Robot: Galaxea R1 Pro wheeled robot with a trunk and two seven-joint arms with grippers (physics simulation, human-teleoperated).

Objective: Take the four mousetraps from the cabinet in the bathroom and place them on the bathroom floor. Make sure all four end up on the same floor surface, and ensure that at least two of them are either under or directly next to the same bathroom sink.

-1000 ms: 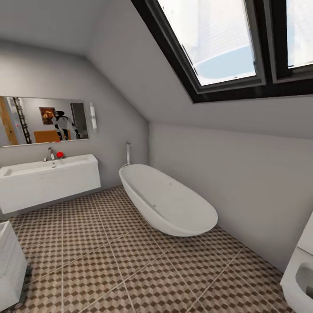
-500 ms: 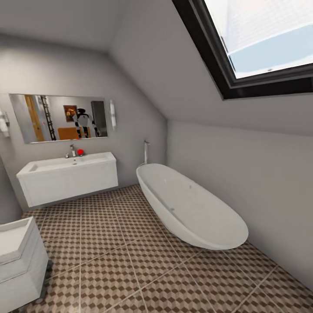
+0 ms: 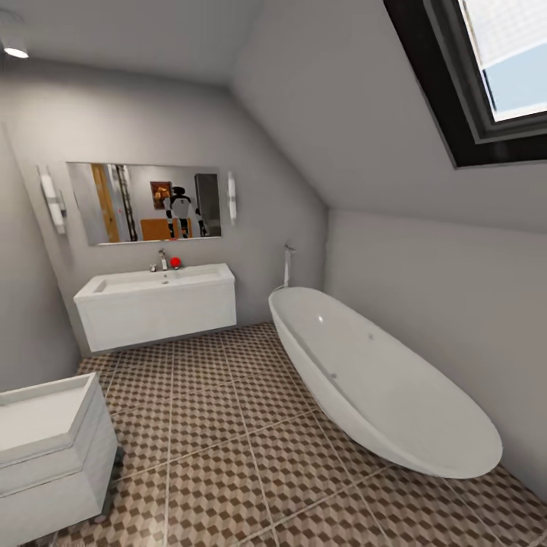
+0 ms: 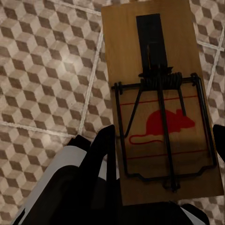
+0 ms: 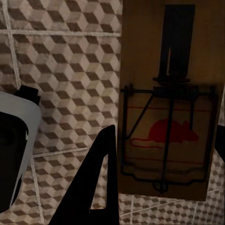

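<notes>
Between left fingers, mousetrap lengthwise

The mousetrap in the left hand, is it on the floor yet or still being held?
Held. The mousetrap sits between the left gripper's dark fingers, with the tiled floor seen behind it.

1. The head view was evenly bright, with daylight from the black-framed sloped skylight and a small glowing ceiling lamp.
2. Soft highlights lay along the rounded white bathtub.
3. Straight lines bowed slightly toward the edges.
4. Both wrist views were dimmer; the tan wooden mousetrap with red mouse print looked shadowed, the cube-patterned floor tiles brighter.
</notes>
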